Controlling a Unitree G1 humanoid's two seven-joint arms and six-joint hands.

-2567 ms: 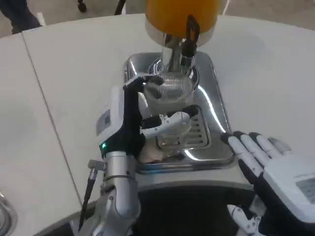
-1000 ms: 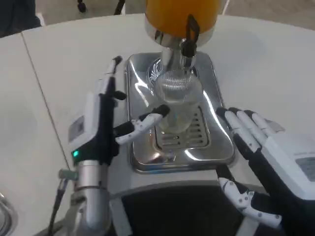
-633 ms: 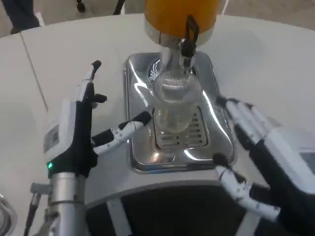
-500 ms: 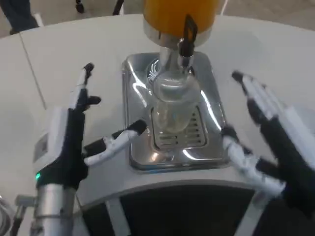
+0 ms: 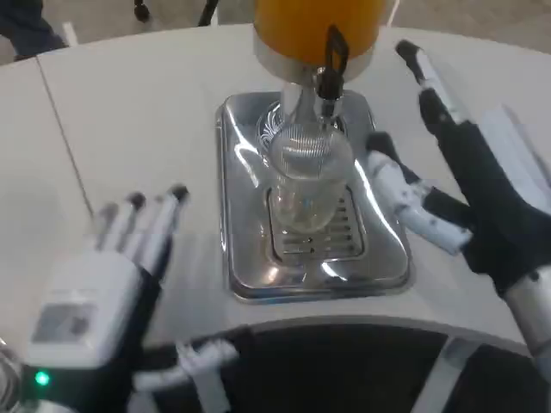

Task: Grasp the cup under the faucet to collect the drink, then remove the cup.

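A clear cup (image 5: 307,185) stands upright on the slotted grate in the middle of a shiny metal tray (image 5: 241,258). It sits right under the faucet (image 5: 328,73) of a big orange drink tank (image 5: 314,26). The tray rests on the white tabletop (image 5: 138,112).

The right robot hand (image 5: 469,176) is to the right of the cup, held up on its edge. Its fingers (image 5: 424,69) are spread wide and it holds nothing. One white and black finger reaches toward the cup and comes near its side, but it may not be touching; the picture is too blurry to be sure.

The left robot hand (image 5: 108,284) is low at the left, well apart from the tray. It is held in the air with its back up, fingers apart, and holds nothing.
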